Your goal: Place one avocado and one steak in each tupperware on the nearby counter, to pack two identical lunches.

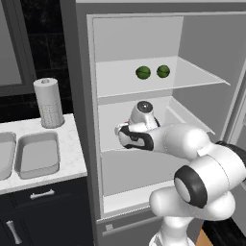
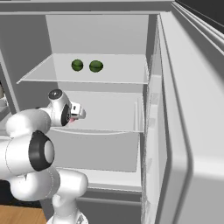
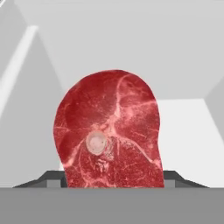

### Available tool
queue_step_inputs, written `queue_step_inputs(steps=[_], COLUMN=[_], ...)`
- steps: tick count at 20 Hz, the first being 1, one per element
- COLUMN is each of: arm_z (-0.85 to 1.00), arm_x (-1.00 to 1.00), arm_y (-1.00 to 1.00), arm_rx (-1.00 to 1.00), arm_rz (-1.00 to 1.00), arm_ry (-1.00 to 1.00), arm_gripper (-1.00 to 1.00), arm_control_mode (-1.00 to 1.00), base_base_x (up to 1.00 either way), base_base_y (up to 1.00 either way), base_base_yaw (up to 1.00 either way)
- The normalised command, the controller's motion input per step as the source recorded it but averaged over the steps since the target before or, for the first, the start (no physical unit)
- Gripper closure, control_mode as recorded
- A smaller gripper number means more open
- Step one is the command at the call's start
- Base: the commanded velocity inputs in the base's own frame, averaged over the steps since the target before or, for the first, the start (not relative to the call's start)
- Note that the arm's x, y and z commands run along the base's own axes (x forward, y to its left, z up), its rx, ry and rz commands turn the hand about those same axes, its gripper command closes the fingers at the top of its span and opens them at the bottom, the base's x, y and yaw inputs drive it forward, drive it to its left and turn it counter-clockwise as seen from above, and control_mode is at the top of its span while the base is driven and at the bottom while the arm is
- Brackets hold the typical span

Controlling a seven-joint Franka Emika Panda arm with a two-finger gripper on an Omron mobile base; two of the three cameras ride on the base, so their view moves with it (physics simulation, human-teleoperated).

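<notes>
Claw (image 3: 114, 183) is deep in the fridge (image 1: 202, 43), middle shelf (image 2: 109, 118), with the steak (image 3: 109, 131) right between its tips; whether they're clamped on it, can't tell. 2 avocados (image 1: 143, 72) (image 1: 163, 71) sit 1 shelf above the claw. 2 tupperware trays (image 1: 37, 153) lie on the counter (image 1: 72, 149) off to its left.

Text: none readable
Labels: none on fridge (image 1: 202, 57), steak (image 3: 109, 131) or paper roll (image 1: 48, 103)
</notes>
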Motion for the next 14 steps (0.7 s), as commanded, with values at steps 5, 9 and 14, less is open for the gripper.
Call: queue_step_inputs(steps=[5,9,14], arm_z=[0.00,0.14,0.70], arm_x=[-0.18,-0.94,-1.00], arm_y=[0.00,-0.34,-0.38], arm_rx=[0.00,0.06,0.09], arm_rz=[0.00,-0.03,-0.09], arm_ry=[0.00,-0.08,-0.19], arm_gripper=[1.00,1.00,1.00], arm_control_mode=[-1.00,-1.00,-1.00], base_base_x=[0.00,0.00,0.00], base_base_y=[0.00,0.00,0.00], base_base_yaw=[0.00,0.00,0.00])
